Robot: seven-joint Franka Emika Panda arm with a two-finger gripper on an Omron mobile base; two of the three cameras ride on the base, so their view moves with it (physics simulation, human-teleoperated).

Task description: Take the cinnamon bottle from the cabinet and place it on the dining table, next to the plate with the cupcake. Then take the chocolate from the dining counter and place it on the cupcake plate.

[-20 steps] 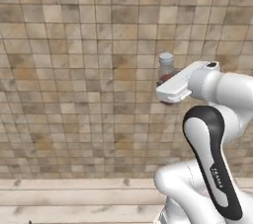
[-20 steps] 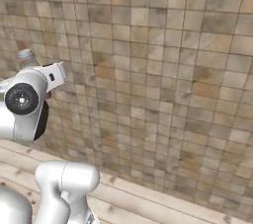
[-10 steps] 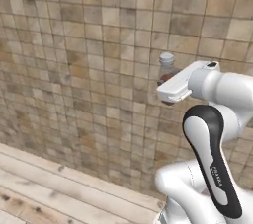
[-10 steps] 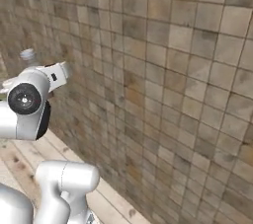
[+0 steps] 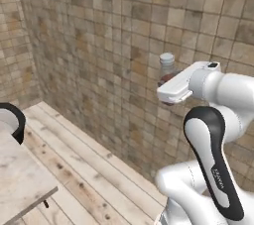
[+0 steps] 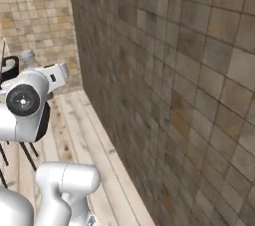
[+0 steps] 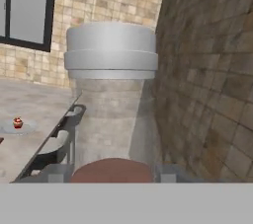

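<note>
Up beside the raised hand, the cinnamon bottle (image 5: 167, 73) stands upright in my gripper (image 5: 171, 90), the jaws closed on its lower body with the pale cap poking above the white hand; the hand view puts that cap (image 7: 111, 50) right in front of the lens. What has changed over the last second is the backdrop, not the load: both base views have swung, so the tiled wall that filled them square-on a second ago now runs off at an angle, wooden floor has opened up beneath it, and a corner of the dining table (image 5: 20, 179) has come into the lower left of the left base view. I read that as the base turning toward the island while the bottle holds its place in the hand, so the carry leg is well under way and the put-down is not yet close. Far off in the hand view I can make out the cupcake (image 7: 18, 122) on its plate (image 7: 20, 129). A dark chair (image 7: 54, 146) at the table edge and the tiled wall (image 6: 189, 80) close on my right are what I would mind while steering in.
</note>
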